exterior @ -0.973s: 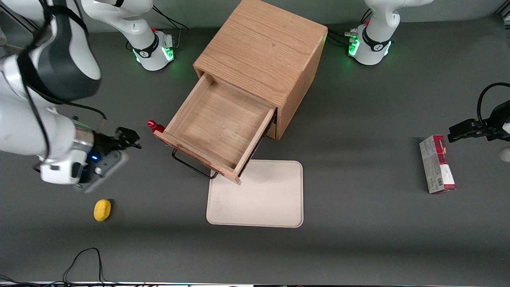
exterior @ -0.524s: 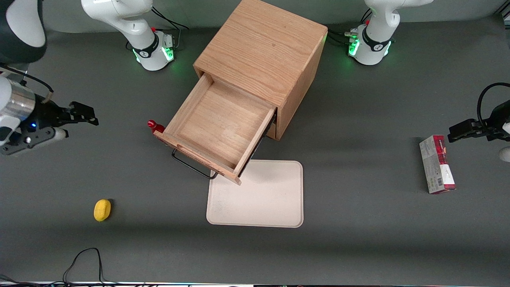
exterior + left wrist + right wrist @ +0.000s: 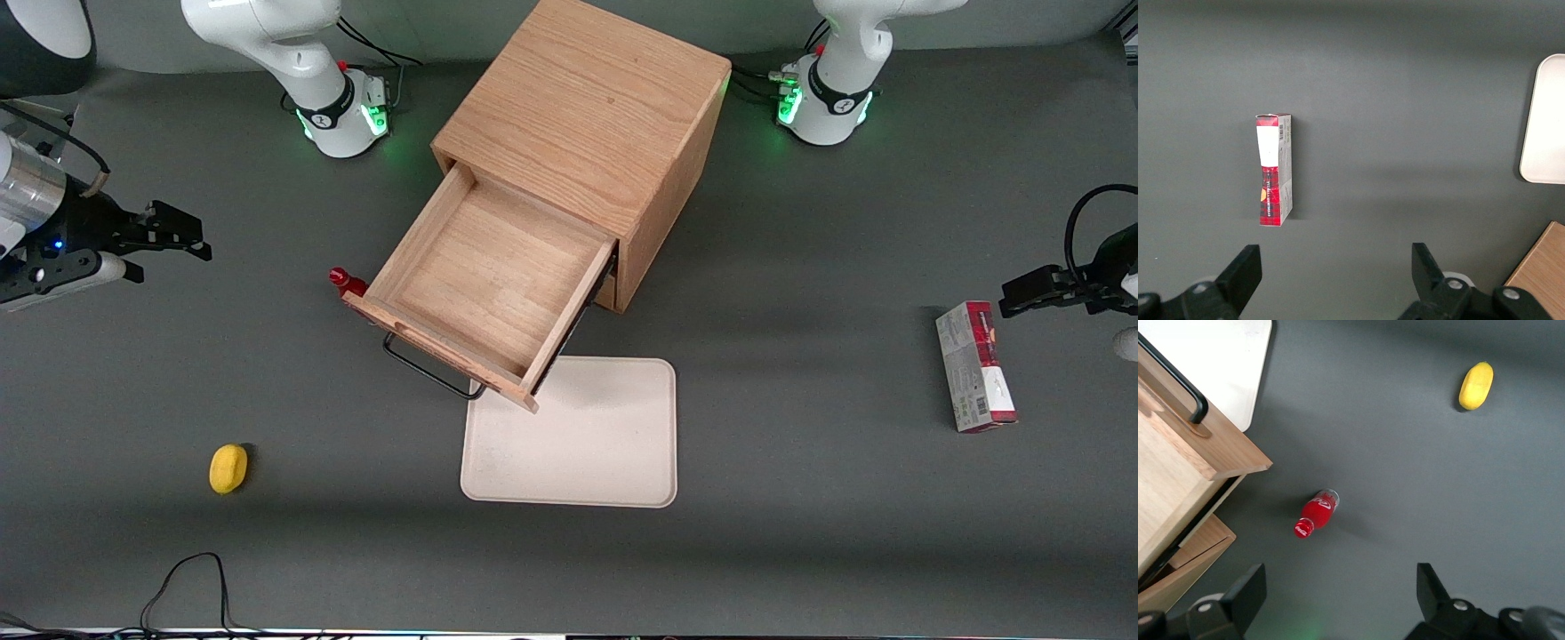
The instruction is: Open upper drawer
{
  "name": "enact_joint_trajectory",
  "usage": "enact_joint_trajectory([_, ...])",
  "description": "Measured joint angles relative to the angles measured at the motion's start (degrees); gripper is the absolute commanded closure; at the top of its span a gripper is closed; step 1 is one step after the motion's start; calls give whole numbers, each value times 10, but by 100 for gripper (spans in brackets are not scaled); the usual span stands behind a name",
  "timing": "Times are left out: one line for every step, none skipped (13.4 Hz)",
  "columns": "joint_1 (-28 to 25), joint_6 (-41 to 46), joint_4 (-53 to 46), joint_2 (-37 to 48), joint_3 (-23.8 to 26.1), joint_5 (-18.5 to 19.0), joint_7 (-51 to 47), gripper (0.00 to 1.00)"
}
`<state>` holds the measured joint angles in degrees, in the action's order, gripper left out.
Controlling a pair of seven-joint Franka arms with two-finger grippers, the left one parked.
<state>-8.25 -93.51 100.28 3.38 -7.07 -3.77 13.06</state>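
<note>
My gripper [image 3: 173, 233] is up in the air at my end of the table, well apart from the cabinet [image 3: 587, 133]. Its two fingers [image 3: 1238, 597] are spread wide open. They hold nothing.

The upper drawer [image 3: 480, 284] is pulled far out of the cabinet. I can see its bare wooden floor. Nothing lies in it. Its black handle [image 3: 427, 369] sticks out at the front, nearer to the front camera than the rest of the drawer. From my wrist I see one corner of the drawer [image 3: 1211, 447] and the end of the handle [image 3: 1178, 383].

A small red bottle [image 3: 342, 280] is just beside the drawer's front corner, on the side toward my gripper. In my wrist view the bottle [image 3: 1317, 513] stands on the gray table, near the drawer.

A pale tray [image 3: 578, 436] lies flat on the table. The drawer's front hangs over one corner of it.

A yellow lemon [image 3: 228, 468] sits alone on the table, nearer to the front camera than my gripper. A red and white box [image 3: 975, 366] lies toward the parked arm's end.
</note>
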Motion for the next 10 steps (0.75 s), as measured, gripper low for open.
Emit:
enact_joint_trajectory([0,-8,17,10,5,1,-4,0])
enact_joint_trajectory([-3,-10,25,14,10,1,-13,0])
enact_joint_trajectory([-14,-10,25,14,12,2,-22,0])
enact_joint_trajectory([-24,-8,23,14,12,4,-29,0])
enact_joint_trajectory([-27,-2,19,14,12,5,-32,0])
enact_joint_trajectory([-24,7,11,14,11,6,-32,0])
enact_joint_trajectory([-19,17,1,12,10,6,-32,0])
enact_joint_trajectory([-15,30,-11,10,10,6,-32,0])
enact_joint_trajectory([-11,42,-18,8,10,6,-32,0])
enact_joint_trajectory([-8,48,-23,6,10,6,-32,0])
